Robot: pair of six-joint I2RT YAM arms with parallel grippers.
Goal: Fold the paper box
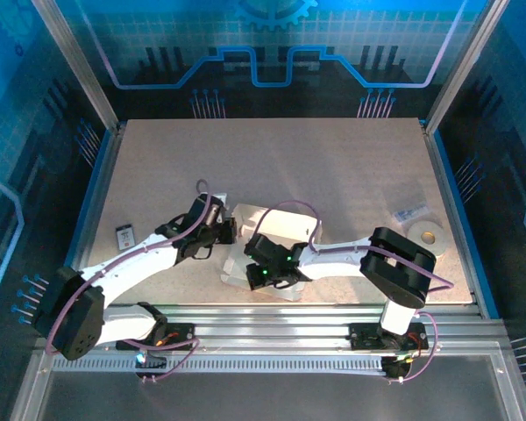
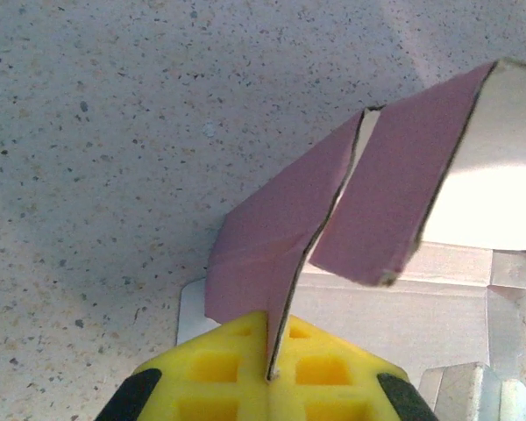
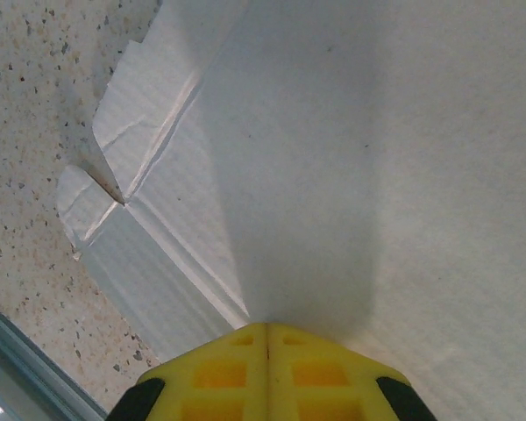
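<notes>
- The left pincer (image 2: 269, 368) has its yellow waffle-patterned pads clamped on the edge of a pink flap of the paper box (image 2: 394, 193). The flap runs edge-on into the seam between the pads.
- The right pincer (image 3: 267, 338) has its pads pressed together with no gap, right at the box's pale inner face (image 3: 351, 158). I cannot tell whether any cardboard is nipped between them.
- From above, the left pincer (image 1: 226, 230) is at the box's left side and the right pincer (image 1: 261, 276) is over its near part.
- The paper box (image 1: 252, 217) lies near the middle of the counter's near edge. It is thin cardboard, matte pink outside and whitish inside. It has straight creases, and a slit separates two raised flaps.
- The counter (image 1: 333, 167) is flat, beige and finely speckled; the grain is sharp in the left wrist view (image 2: 114, 132).
- A white tape roll (image 1: 425, 234) lies by the counter's right edge, with a clear bag (image 1: 410, 210) just beyond it. A small dark card (image 1: 125, 235) lies near the left edge.
- A ribbed aluminium rail (image 1: 289, 317) runs along the near edge.
- Blue-lit panelled walls (image 1: 272, 53) enclose the counter.
</notes>
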